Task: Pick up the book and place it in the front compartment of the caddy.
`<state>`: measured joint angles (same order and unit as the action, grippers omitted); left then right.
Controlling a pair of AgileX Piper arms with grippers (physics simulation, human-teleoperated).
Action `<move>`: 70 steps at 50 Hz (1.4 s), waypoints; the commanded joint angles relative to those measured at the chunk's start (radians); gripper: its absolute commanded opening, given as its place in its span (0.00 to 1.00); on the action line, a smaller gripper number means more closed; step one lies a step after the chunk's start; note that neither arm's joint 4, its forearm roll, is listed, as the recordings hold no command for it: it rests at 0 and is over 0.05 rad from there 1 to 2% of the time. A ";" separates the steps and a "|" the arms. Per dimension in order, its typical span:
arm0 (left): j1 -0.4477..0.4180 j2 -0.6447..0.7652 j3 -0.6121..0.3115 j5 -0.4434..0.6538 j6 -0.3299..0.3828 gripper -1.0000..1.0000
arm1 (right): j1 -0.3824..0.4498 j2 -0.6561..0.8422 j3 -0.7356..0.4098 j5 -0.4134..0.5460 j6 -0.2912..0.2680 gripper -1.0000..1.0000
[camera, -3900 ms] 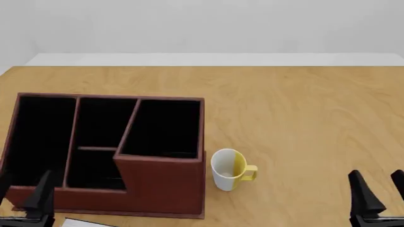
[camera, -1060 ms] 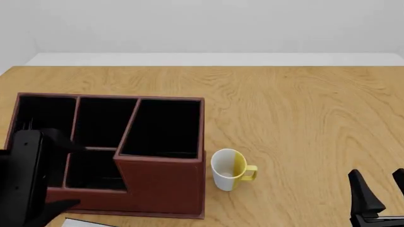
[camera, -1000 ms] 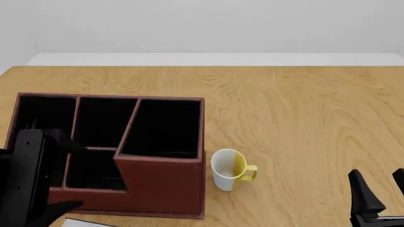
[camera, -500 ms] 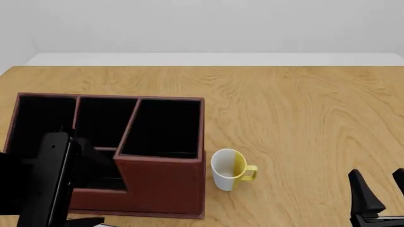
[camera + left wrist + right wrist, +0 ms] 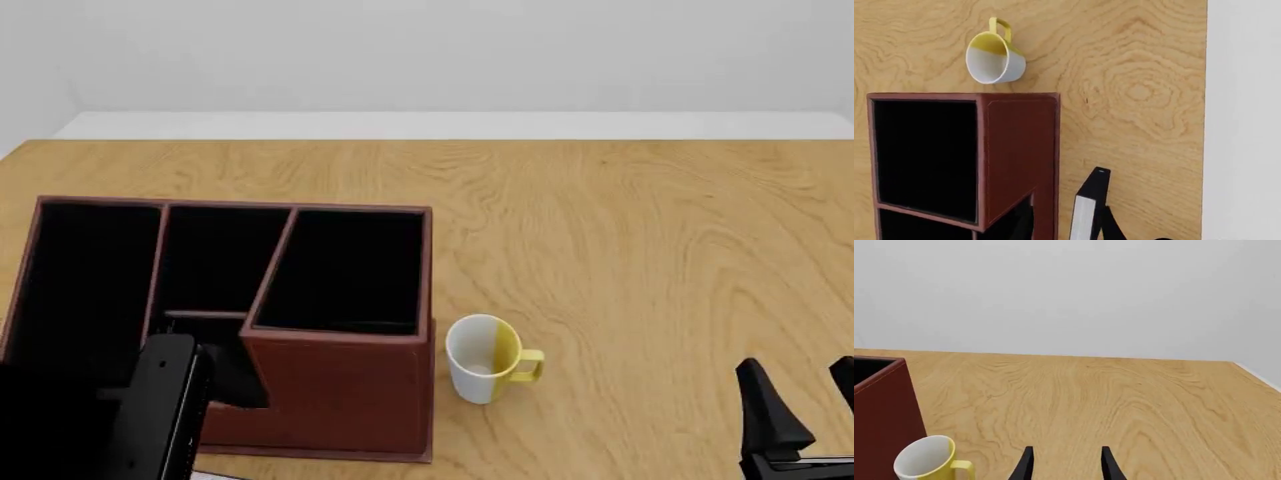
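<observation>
My left gripper [image 5: 200, 385] is open and empty at the book [image 5: 158, 415], a thin black book at the near edge in front of the caddy. My left arm hangs over the near-left part of the reddish-brown caddy [image 5: 347, 385] and hides the low compartments there. In the left wrist view the book [image 5: 1084, 215] shows white page edges beside the caddy [image 5: 1021, 145], between the left gripper's open fingers. My right gripper [image 5: 805, 400] stands open and empty at the table's near right, as the right wrist view also shows for the right gripper [image 5: 1064, 462].
A white-and-yellow mug [image 5: 487, 358] stands upright just right of the caddy's tall corner. It shows too as the mug [image 5: 994, 57] and the mug [image 5: 924, 457]. The caddy [image 5: 884, 400] edges into the right wrist view. The wooden table [image 5: 641, 240] ends at a white wall.
Over the last second my left gripper has moved empty rightward and toward the near edge, from over the caddy's left compartment. The right arm has not moved.
</observation>
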<state>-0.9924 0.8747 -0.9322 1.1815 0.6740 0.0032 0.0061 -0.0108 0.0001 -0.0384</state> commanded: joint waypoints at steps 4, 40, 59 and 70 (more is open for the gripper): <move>-0.050 -0.012 0.064 -0.014 -0.069 1.00 | 0.000 0.000 0.000 0.000 0.000 1.00; 0.037 -0.011 0.217 -0.081 -0.008 1.00 | 0.000 0.000 0.000 0.000 0.000 1.00; -0.015 0.017 0.255 -0.136 -0.060 1.00 | 0.000 0.000 0.000 0.000 0.000 1.00; -0.022 0.028 0.316 -0.192 -0.081 1.00 | 0.000 0.000 0.000 0.000 0.000 1.00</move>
<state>-0.9988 0.8922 -0.6571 1.0291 0.6170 0.0031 0.0061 -0.0108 0.0002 -0.0383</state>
